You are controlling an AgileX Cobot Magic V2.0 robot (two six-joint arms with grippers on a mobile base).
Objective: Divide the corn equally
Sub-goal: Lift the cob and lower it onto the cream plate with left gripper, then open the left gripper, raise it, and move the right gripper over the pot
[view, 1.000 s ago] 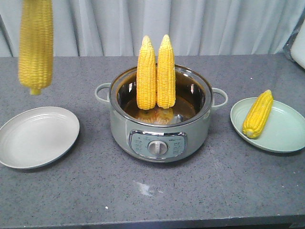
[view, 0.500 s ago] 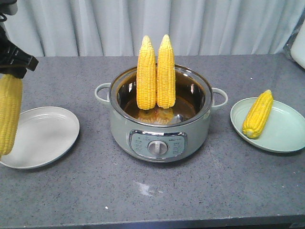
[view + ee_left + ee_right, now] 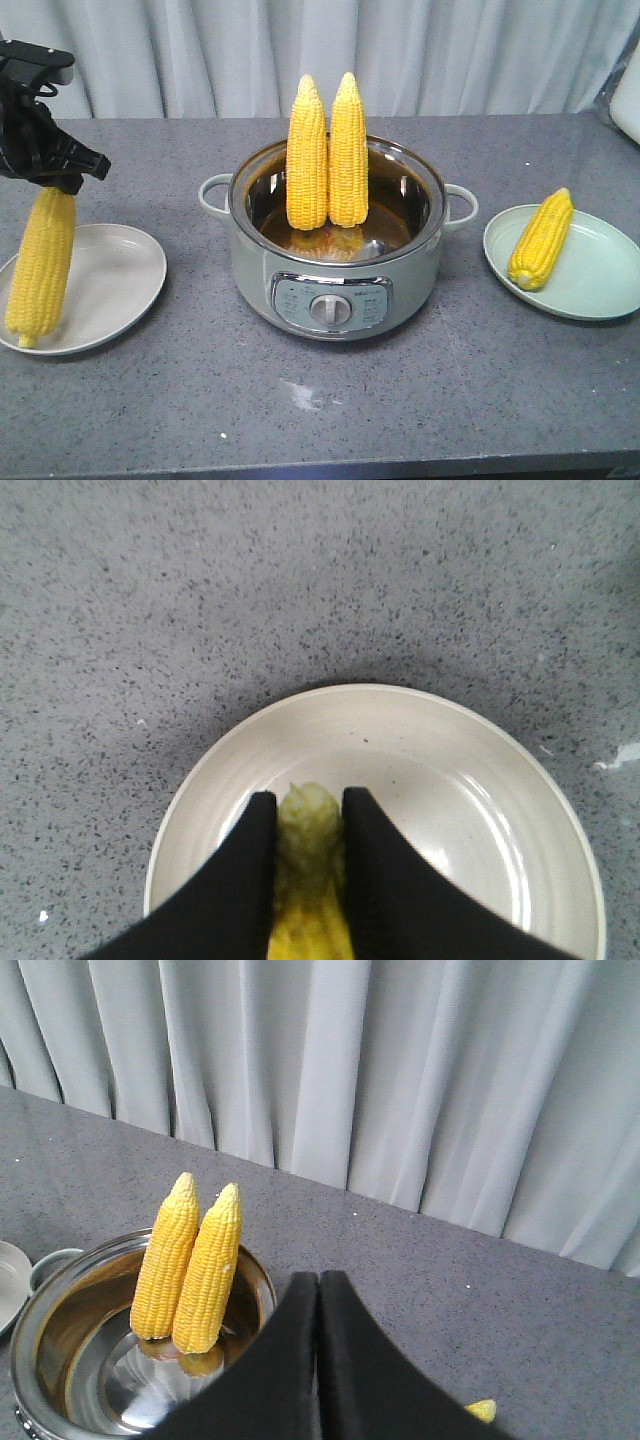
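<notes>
Over the white plate (image 3: 120, 270) the left gripper (image 3: 308, 800) pinches a near-upright cob (image 3: 40, 265); two cobs (image 3: 308, 150) stand in the pot (image 3: 335, 270), another cob (image 3: 541, 240) lies on the green plate (image 3: 600, 275).

Staged kitchen setup, grey speckled countertop (image 3: 400, 420), electric pot (image 3: 252, 275), curtain backdrop (image 3: 480, 50)

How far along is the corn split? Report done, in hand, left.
Done: one cob lies on the green plate. In hand: the left gripper holds a second cob over the white plate, not yet released. Left: two cobs stand in the pot, one due for each plate. The right gripper is shut and empty.
</notes>
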